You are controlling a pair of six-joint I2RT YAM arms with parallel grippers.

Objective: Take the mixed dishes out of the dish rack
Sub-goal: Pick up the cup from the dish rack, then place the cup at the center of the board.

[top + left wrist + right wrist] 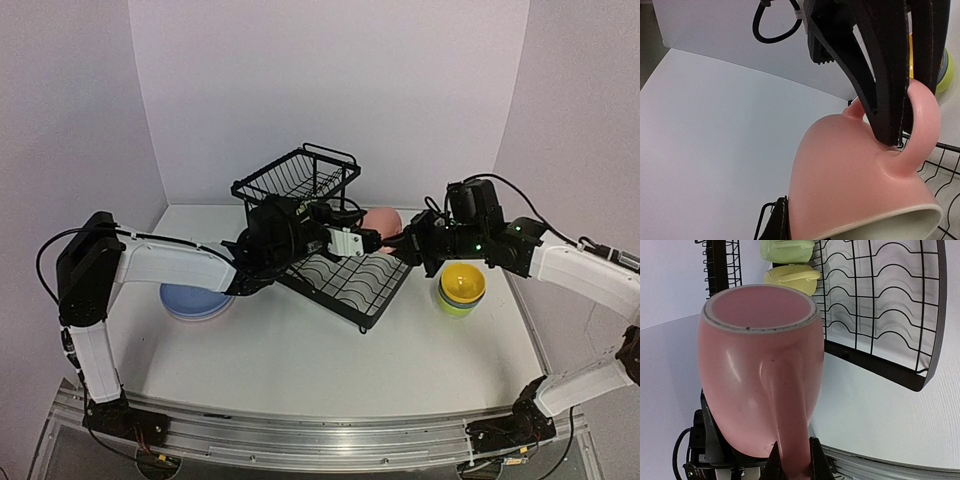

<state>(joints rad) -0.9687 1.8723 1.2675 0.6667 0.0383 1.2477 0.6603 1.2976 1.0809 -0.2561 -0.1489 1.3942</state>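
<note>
A pink mug (382, 222) hangs in the air beside the black wire dish rack (345, 285). My right gripper (792, 462) is shut on the mug's handle (790, 405); it also shows in the top view (405, 241). My left gripper (368, 238) reaches the mug from the other side. In the left wrist view its fingers (774, 222) are shut on the mug's handle, one of them through the loop. A yellow mug (792, 279) and a pale-green mug (787, 250) lie in the rack (880, 315).
A blue plate (195, 300) lies on the table at the left, partly under my left arm. A yellow bowl stacked in a green one (462, 288) stands at the right, below my right arm. White walls enclose the table on three sides.
</note>
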